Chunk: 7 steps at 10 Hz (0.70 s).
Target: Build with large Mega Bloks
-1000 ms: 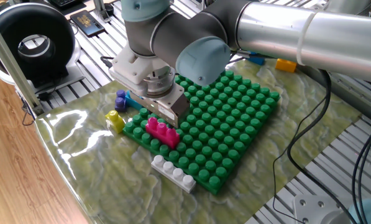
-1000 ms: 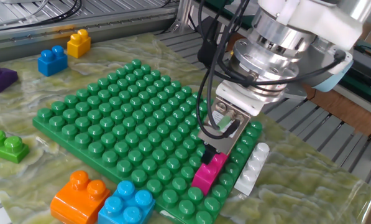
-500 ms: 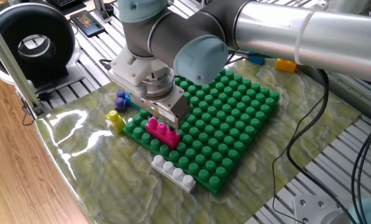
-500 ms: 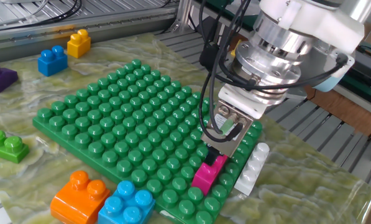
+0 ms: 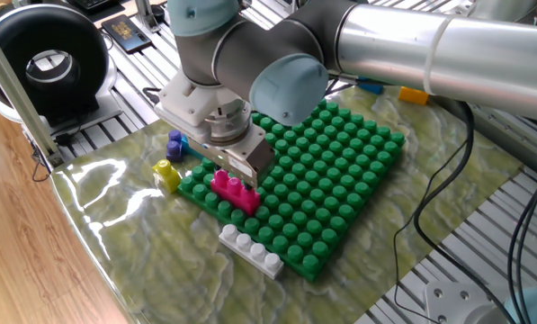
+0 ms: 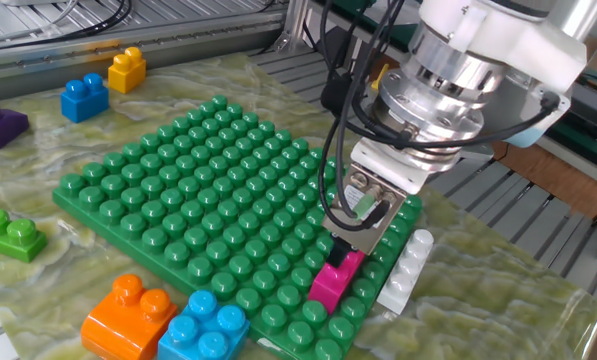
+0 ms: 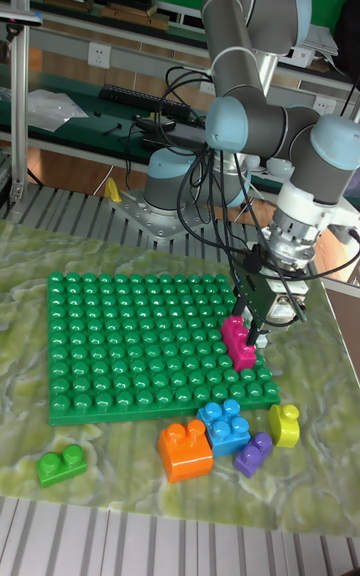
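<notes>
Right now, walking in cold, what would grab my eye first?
The big green studded baseplate filling the table's middle, and the robot's claw poised just over a magenta brick near its edge. A white brick lies just off that edge.

Magenta brick (image 6: 335, 278): a few studs long, seated upright on the green baseplate (image 6: 178, 190) at its 5 o'clock corner in the other fixed view, directly beneath my fingers.
White-grey brick (image 6: 405, 268): long single row of studs, lay flat on the table, just beside the baseplate's edge at 3 o'clock from the magenta one.
Orange brick (image 6: 125, 315): sat at 7 o'clock off the baseplate, touching the light blue brick (image 6: 204, 326).
Purple brick (image 6: 0, 124): rested at 10 o'clock.
Blue brick (image 6: 84, 97) and yellow brick (image 6: 127, 68): stood near each other at 11 o'clock.
</notes>
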{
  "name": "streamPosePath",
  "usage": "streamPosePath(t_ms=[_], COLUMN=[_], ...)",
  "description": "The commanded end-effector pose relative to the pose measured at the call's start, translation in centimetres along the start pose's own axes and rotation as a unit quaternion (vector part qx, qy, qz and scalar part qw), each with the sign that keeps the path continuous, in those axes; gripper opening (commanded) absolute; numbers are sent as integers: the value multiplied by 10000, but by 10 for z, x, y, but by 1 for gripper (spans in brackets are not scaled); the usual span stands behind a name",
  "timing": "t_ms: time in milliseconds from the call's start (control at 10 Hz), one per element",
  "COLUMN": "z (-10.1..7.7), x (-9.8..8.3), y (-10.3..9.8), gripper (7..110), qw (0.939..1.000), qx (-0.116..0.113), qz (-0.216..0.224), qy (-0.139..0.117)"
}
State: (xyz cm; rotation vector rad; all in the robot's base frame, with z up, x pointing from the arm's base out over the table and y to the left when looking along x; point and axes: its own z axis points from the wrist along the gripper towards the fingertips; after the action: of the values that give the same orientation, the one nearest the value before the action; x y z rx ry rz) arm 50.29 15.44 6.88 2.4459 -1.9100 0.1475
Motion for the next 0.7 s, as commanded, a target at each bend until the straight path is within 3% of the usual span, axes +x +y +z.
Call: streamPosePath(t_ms=[0, 400, 600], z=[0, 6, 6], x=[-3, -4, -4], y=[-2, -7, -2], gripper=[44, 44, 44], qw=[9999, 9999, 9999], qx=[19, 41, -53], qz=[56, 27, 2], qy=[-86, -112, -111])
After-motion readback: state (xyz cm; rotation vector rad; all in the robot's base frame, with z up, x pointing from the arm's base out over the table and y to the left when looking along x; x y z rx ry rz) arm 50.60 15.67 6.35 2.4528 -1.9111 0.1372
